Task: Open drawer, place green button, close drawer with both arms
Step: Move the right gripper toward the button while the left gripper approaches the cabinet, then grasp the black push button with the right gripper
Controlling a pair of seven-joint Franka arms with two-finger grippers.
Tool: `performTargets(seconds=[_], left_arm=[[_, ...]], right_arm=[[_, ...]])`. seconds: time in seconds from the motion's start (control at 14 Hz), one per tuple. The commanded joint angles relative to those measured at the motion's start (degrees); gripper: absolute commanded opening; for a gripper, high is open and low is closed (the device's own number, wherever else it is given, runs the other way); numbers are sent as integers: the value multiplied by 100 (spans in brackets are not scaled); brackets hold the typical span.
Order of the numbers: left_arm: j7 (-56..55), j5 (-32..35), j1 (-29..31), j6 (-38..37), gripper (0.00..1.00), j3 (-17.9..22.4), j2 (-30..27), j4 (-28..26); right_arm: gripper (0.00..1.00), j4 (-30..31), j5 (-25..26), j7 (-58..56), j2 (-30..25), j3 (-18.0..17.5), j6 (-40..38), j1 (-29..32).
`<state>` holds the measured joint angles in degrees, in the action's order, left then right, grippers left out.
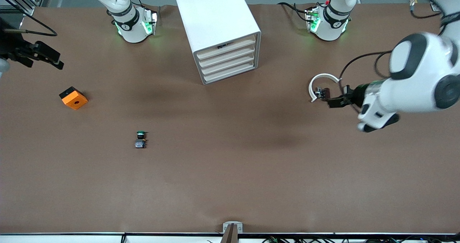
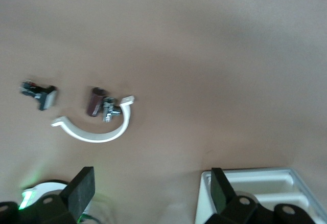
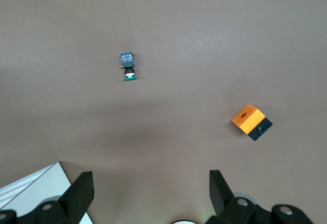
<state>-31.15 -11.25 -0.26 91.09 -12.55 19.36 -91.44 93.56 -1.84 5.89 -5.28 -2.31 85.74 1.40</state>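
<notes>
The white cabinet (image 1: pixel 215 16) stands between the arm bases, with all four cream-fronted drawers (image 1: pixel 228 61) shut. The button (image 1: pixel 141 139) lies on its side on the brown table, nearer to the front camera than the cabinet and toward the right arm's end. It also shows in the right wrist view (image 3: pixel 127 66). My right gripper (image 1: pixel 45 59) is open and empty, up in the air over the right arm's end of the table. My left gripper (image 1: pixel 337 97) is open and empty, over the table beside a white arc. Its open fingers (image 2: pixel 82 191) show in the left wrist view.
An orange square block (image 1: pixel 73 97) with a hole lies near the right arm's end and shows in the right wrist view (image 3: pixel 250 121). A white arc (image 1: pixel 323 78) with small dark clips (image 2: pixel 94 101) lies toward the left arm's end. A cabinet corner (image 2: pixel 255 188) shows in the left wrist view.
</notes>
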Motion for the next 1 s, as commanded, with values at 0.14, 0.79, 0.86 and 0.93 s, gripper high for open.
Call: performTargets(seconds=[0.14, 0.79, 0.86, 0.93], left_arm=[[-1530, -613, -772, 698, 100, -11, 963, 180], [-5776, -2309, -1863, 1746, 100, 16, 2651, 241], [-5823, -2381, -1872, 1746, 100, 7, 2722, 232], [-5884, -2451, -1899, 1746, 100, -10, 2792, 224]], right_arm=[[100, -154, 157, -26, 492, -6, 126, -455], [100, -154, 527, 0, 1599, -6, 637, -1238], [100, -154, 535, 9, 1748, -6, 646, -1248], [100, -154, 544, 9, 1959, -6, 663, -1248]])
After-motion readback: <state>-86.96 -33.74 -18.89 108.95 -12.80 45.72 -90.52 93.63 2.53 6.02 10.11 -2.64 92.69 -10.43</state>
